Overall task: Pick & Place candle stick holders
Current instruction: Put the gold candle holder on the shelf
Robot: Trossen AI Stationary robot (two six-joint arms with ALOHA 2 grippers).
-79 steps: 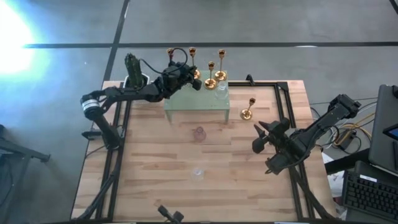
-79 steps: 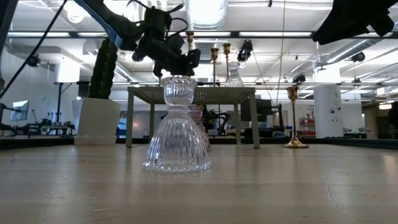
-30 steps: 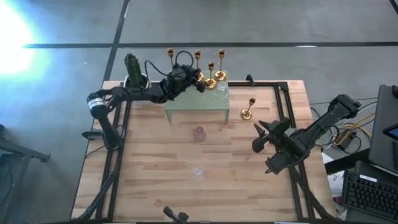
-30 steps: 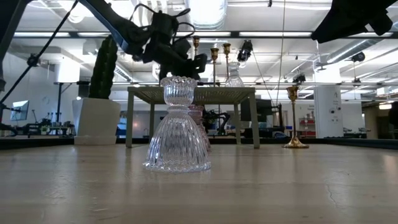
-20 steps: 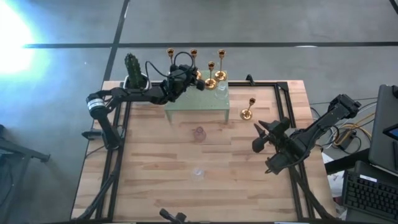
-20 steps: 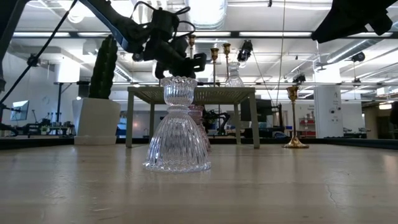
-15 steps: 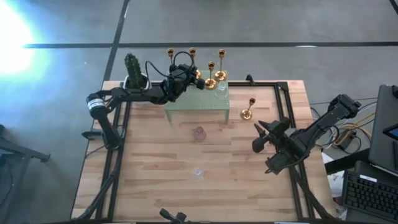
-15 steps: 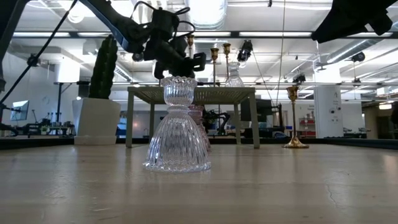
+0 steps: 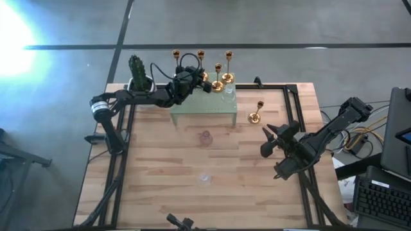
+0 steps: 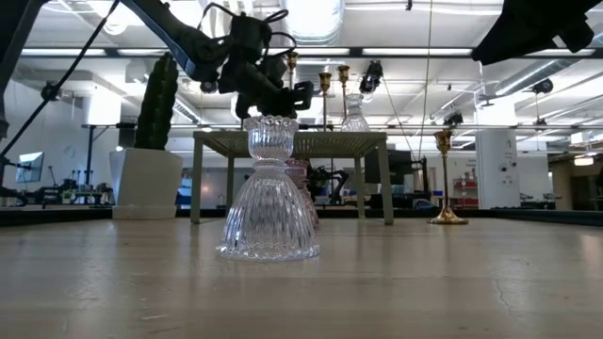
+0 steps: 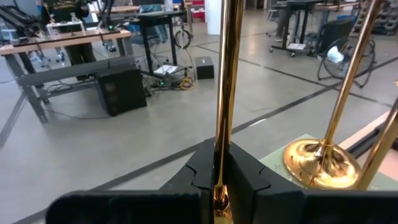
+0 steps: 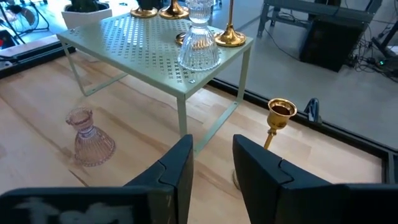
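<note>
Candle stick holders mostly stand on the green stand [image 9: 204,102] at the table's far edge, where the left pincer [image 9: 200,81] grips a gold one [image 11: 225,106], while three wait on the table, right pincer [image 12: 211,165] empty, partly open.

We see two black jointed arms: the left arm [image 9: 138,97] carries looping black cables and a silver band near its base.

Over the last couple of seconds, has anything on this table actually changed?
The left hand, shut on a gold candle holder, has barely moved it above the green stand. The right hand stayed idle, as did the other gold holders, the pink holder and the clear holder.
</note>
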